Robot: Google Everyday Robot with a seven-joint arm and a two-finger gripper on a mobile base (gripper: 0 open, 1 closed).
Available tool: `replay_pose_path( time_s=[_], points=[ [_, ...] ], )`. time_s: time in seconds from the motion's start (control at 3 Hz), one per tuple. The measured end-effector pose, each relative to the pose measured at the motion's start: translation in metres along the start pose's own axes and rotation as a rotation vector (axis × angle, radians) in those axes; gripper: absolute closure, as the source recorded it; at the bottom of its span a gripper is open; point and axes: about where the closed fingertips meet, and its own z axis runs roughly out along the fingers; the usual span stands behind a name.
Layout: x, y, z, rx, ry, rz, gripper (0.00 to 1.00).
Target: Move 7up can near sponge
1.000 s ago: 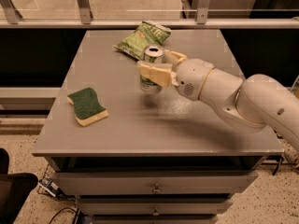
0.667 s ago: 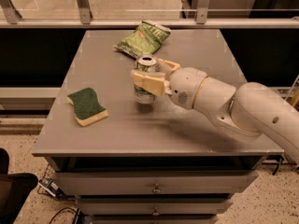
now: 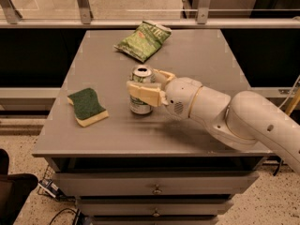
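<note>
Now tool (image 3: 144, 84) gripping 7up can (image 3: 139, 106) round middle, starting to loosen its hold. Can looking light, thin, slippery, easy to dent. Sponge (image 3: 87, 106) lying near, past tool's tip.

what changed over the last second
The gripper, shut on the can, carried it left and toward the front of the table, closer to the sponge. It held the can throughout. Sponge and snack bag stayed put.
</note>
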Motion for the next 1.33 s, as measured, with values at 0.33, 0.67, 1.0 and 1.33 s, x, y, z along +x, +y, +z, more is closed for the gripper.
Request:
replay_pose_path(
  time_s=[0.33,0.67,1.0,1.33],
  points=[
    [-0.0004,0.0015,0.0014,-0.003,0.0,-0.001,0.65],
    [-0.0009,0.0033,0.0029,-0.007,0.001,-0.002,0.41],
    [-0.0012,0.0049,0.0042,-0.01,0.001,-0.003,0.18],
    [-0.0016,0.0065,0.0055,-0.014,0.001,-0.004,0.0]
  ],
)
